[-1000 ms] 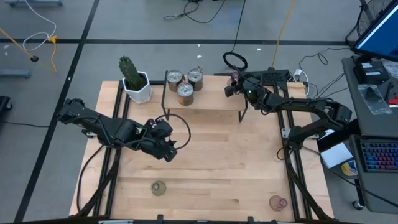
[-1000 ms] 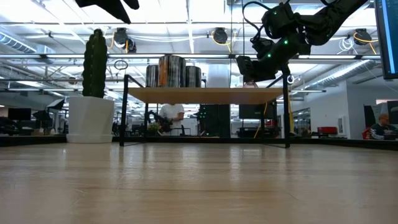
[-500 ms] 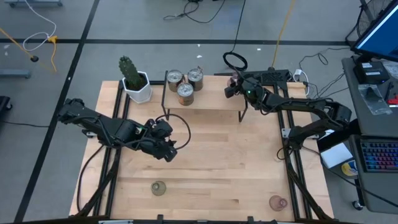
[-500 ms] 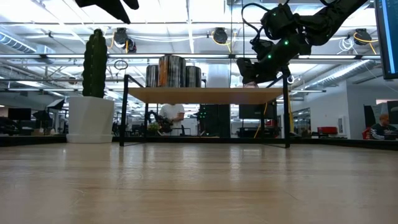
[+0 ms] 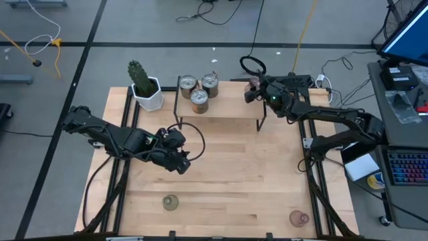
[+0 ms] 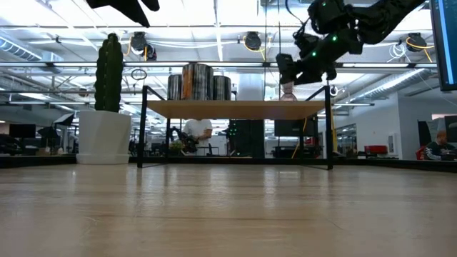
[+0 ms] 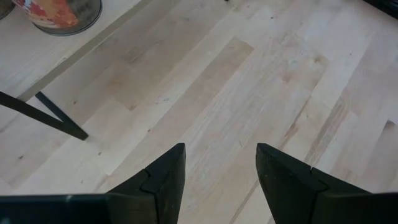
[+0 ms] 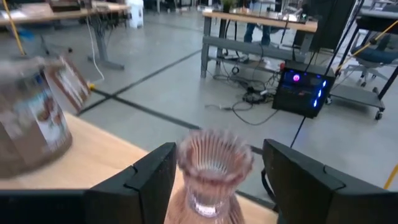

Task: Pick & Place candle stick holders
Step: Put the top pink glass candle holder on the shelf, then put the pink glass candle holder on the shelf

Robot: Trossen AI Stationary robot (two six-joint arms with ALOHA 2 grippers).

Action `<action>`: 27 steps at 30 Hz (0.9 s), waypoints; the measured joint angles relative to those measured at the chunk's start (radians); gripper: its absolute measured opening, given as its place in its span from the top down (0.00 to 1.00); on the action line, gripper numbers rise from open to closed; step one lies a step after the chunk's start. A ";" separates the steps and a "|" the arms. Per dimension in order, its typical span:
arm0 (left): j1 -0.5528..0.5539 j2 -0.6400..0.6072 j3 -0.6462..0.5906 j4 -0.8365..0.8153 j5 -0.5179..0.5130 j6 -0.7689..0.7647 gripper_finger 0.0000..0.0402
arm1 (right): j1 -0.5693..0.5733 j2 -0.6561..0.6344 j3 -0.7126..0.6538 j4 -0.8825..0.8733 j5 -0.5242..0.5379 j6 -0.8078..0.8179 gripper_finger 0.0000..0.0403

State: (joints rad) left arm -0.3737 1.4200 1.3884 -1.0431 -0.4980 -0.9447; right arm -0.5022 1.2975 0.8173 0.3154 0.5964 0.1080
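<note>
The right hand (image 5: 252, 89) is spread open just above a pink ribbed glass holder (image 8: 213, 171), which is parked on the small shelf (image 5: 227, 107) near three silvery cans (image 5: 199, 98). The left hand (image 7: 219, 163) is held half open over the counter (image 5: 227, 167), nothing in it.

right end effector (image 8: 214, 180) open, left end effector (image 7: 221, 168) parted

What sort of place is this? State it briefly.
Most likely a robotics lab in an open-plan workspace: a wooden table with mounted arms, cables across the floor, and rows of desks with electronics beyond.
</note>
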 joint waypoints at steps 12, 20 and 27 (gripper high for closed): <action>0.000 0.000 0.000 0.000 0.000 0.020 0.51 | 0.028 -0.181 0.000 0.008 -0.133 0.000 0.43; 0.000 0.000 0.000 0.000 -0.008 0.026 0.51 | 0.147 -0.381 0.000 -0.183 -0.611 0.094 0.45; 0.000 0.000 0.000 0.000 -0.009 0.028 0.51 | 0.237 -0.558 0.000 -0.513 -1.028 0.435 0.47</action>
State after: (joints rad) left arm -0.3740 1.4200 1.3884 -1.0428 -0.5072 -0.9169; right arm -0.2650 0.7391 0.8173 -0.1972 -0.4316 0.5427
